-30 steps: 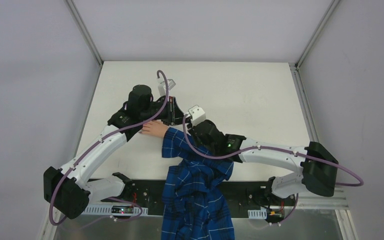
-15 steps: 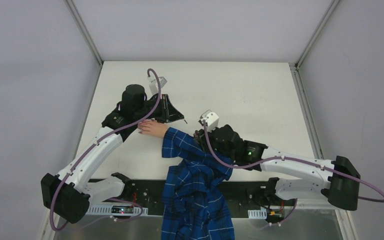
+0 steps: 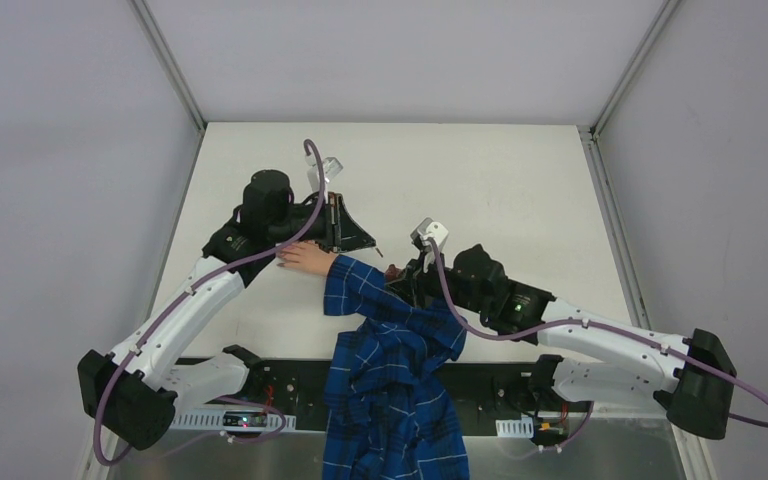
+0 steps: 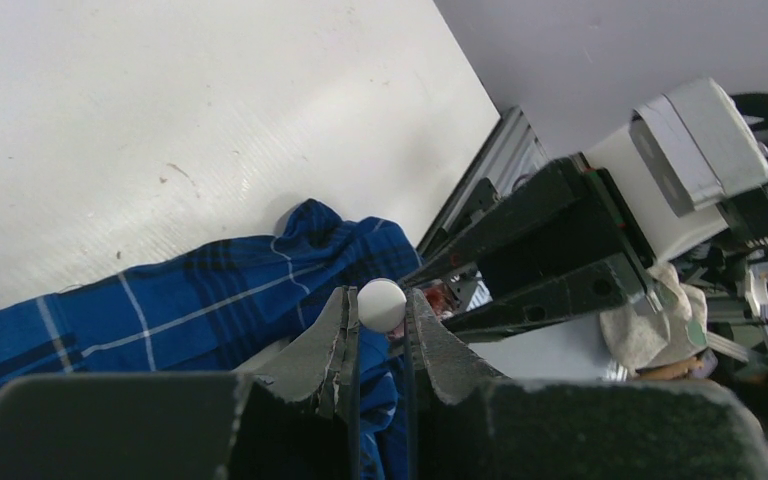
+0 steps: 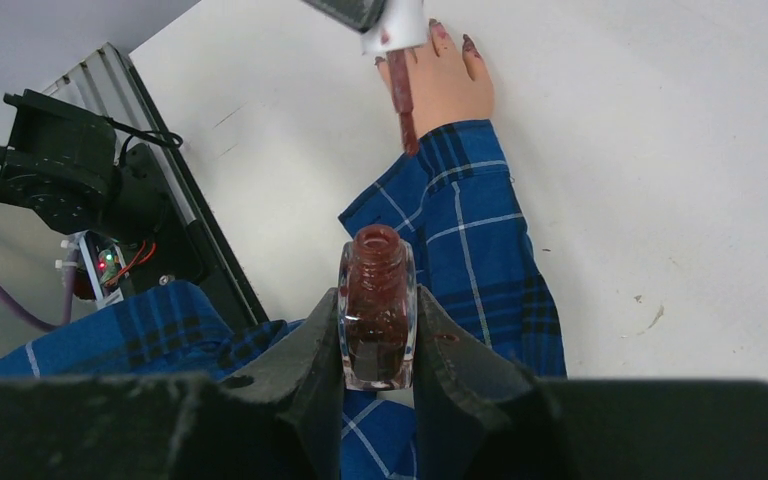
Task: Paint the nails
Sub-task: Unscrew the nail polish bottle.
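Note:
A pale hand (image 3: 308, 258) lies on the white table, its blue plaid sleeve (image 3: 365, 292) trailing toward the near edge. In the right wrist view the hand (image 5: 452, 88) shows dark reddish nails (image 5: 468, 45) on its fingertips. My left gripper (image 4: 381, 300) is shut on the white cap (image 4: 381, 305) of the polish brush. The cap (image 5: 397, 28) and its red-coated brush (image 5: 403, 112) hang to the right of the wrist of the hand. My right gripper (image 5: 377, 312) is shut on the open glass polish bottle (image 5: 377, 305), full of dark red polish, held upright above the sleeve.
The rest of the plaid garment (image 3: 392, 400) drapes over the table's near edge and the black base rail (image 3: 500, 385) between the arm bases. Grey walls and metal frame posts bound the table (image 3: 500, 190) on three sides.
My right gripper has drawn back toward the near edge with the bottle, away from the left gripper. My left gripper, with the cap and brush, has shifted only slightly, staying beside the hand.

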`<state>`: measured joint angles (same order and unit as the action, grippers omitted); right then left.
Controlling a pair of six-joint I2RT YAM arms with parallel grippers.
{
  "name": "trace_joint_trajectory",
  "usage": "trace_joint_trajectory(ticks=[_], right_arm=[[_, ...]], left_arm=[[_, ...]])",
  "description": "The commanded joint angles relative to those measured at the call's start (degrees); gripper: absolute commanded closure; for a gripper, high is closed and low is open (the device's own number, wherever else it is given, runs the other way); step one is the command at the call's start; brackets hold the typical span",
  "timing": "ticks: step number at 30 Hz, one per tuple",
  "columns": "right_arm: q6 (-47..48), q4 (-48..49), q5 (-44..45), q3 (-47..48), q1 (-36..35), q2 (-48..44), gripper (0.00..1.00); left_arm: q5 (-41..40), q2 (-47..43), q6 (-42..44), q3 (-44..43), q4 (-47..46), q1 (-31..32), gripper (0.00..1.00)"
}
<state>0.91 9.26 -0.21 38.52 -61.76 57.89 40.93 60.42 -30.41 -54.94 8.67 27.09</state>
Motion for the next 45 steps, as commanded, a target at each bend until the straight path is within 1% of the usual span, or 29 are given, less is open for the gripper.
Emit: trace_joint_trajectory(ticks=[1, 5, 17, 45], right_arm=[[-0.82, 3.41, -4.7, 1.64, 1.14, 0.23, 1.0], [-2.8, 3.34, -6.3, 1.66, 2.26, 0.45, 1.0], [-3.02, 3.3, -7.74, 2.33, 3.06, 1.44, 1.0], [-3.15, 3.41, -7.79, 2.26, 3.87, 0.74, 1.0]], left_arm=[[3.29, -0.37, 1.3, -2.37, -2.36, 1.35, 1.0], [3.55, -0.39, 1.41, -2.45, -2.34, 1.64, 1.0], [4.29, 0.13, 1.59, -2.6, -2.43, 2.39, 1.0], [4.79, 2.19, 1.34, -2.62, -2.43, 4.28, 1.0]])
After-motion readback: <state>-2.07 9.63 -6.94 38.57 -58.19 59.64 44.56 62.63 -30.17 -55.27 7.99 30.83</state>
